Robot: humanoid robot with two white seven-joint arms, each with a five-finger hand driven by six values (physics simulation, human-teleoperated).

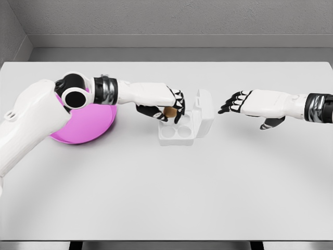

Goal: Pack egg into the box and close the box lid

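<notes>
Left hand (167, 107) round egg (169, 112) over open box (182, 125)

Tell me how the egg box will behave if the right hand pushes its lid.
The egg box looks thin and light, so it will probably slide. Its lid stands open and upright, so it should swing shut easily. The right hand is not touching it.
</notes>
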